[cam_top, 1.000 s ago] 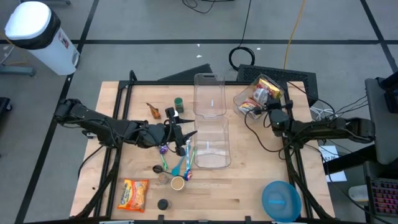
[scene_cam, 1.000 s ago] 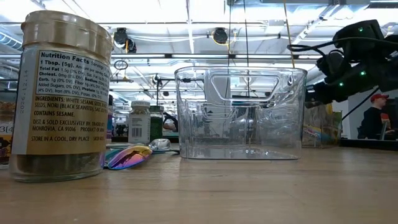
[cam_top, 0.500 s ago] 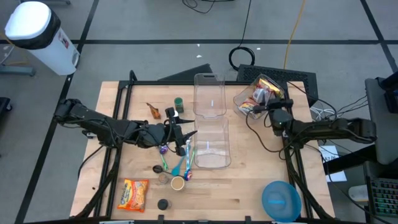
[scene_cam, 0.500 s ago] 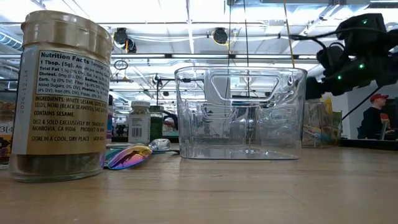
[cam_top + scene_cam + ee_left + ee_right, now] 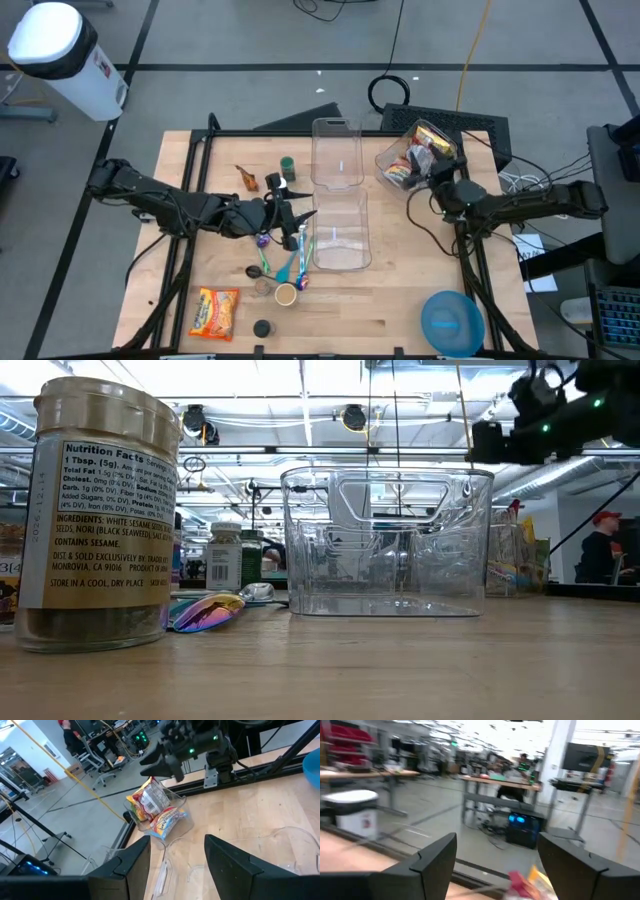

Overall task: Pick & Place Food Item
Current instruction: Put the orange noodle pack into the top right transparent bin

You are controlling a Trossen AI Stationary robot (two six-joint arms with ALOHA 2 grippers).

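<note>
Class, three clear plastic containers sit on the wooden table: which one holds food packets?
The tipped clear bin at the table's far right corner, beside the right gripper; the other two bins at mid-table hold no packets.

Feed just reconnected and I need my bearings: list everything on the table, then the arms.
Clear bin: one, table centre.
Second clear bin: one, behind the first.
Tipped clear container of snack packets: one, back right.
Blue bowl: one, front right.
Orange snack bag: one, front left.
Spoons: several, multicoloured, left of the bin.
Green-capped jar: one, back left.
Left gripper: open, empty, beside the bin.
Right gripper: open, empty, by the tipped container.
</note>
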